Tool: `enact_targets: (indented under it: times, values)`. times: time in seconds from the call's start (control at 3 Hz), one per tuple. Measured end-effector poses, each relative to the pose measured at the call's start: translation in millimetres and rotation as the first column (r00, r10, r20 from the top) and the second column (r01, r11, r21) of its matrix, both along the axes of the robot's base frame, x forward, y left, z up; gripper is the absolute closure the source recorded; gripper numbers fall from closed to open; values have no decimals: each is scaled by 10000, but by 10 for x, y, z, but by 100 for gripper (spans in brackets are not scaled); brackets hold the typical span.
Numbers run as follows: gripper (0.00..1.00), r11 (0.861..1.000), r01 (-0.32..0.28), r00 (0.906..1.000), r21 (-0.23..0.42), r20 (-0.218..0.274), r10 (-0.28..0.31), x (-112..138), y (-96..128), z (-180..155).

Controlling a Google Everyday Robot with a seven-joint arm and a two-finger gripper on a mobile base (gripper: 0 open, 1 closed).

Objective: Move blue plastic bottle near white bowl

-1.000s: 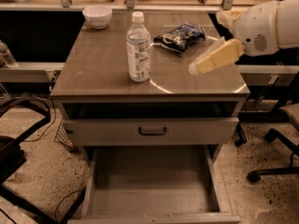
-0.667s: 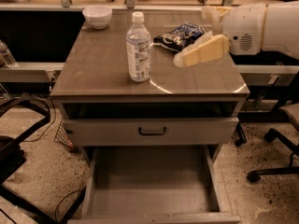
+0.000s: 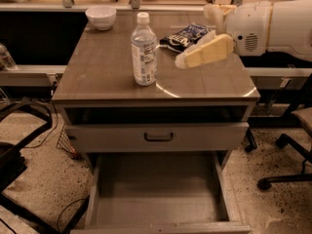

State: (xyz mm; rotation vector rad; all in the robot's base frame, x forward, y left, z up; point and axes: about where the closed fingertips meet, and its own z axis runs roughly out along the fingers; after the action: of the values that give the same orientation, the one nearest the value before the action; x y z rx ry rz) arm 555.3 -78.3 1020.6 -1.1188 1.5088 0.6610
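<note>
The plastic bottle (image 3: 144,50) stands upright near the middle of the table top, clear with a white cap and a pale label. The white bowl (image 3: 101,17) sits at the table's far left corner, well apart from the bottle. My gripper (image 3: 195,37) reaches in from the right on a white arm, hovering above the table just right of the bottle. Its two cream fingers (image 3: 204,52) are spread open and hold nothing. It is not touching the bottle.
A dark blue snack bag (image 3: 187,34) lies at the back right of the table (image 3: 107,72), partly behind the gripper. The bottom drawer (image 3: 156,199) hangs open below. An office chair base (image 3: 287,169) stands at right, and a black chair (image 3: 14,145) at left.
My gripper has moved left across the table toward the bottle. The bottle, bowl and snack bag have not moved.
</note>
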Motion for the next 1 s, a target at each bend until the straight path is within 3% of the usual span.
enact_targets:
  times: [0.33, 1.0]
  values:
    - [0, 9999, 25, 10000, 116, -3, -25, 177, 125, -81]
    - [0, 9899, -23, 10000, 1419, 31, 19, 756, 463, -499]
